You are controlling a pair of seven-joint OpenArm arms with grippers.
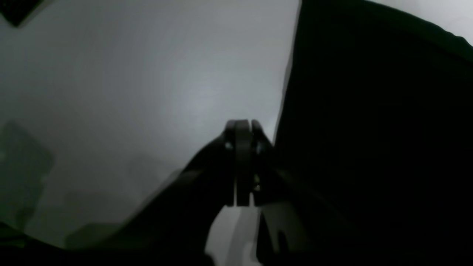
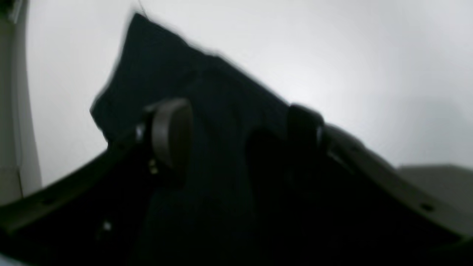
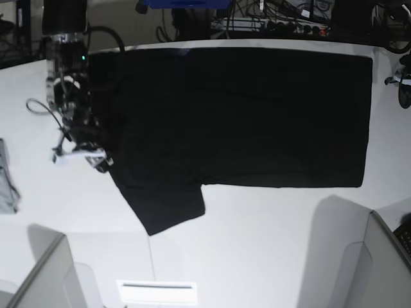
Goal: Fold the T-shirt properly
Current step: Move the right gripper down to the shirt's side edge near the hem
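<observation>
The black T-shirt point(image 3: 276, 122) lies spread on the bench point(image 3: 250, 250), its edge below the open right fingers point(image 2: 172, 133); the left fingers point(image 1: 242, 166) are closed near its other side

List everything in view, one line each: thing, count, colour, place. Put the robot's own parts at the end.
T-shirt: one, black, spread over the table, one part jutting toward the base view's bottom edge
Table: one, white, under the T-shirt
Grey cloth: one, grey, at the base view's left edge
Blue object: one, blue, top edge of the base view, cut off, kind unclear
Right arm: one, black and silver, base view's left, over the T-shirt's edge
Right hand: one, dark, open, above the T-shirt
Left arm: one, dark, partly seen at the base view's right edge
Left hand: one, dark, shut, beside the T-shirt's edge
</observation>
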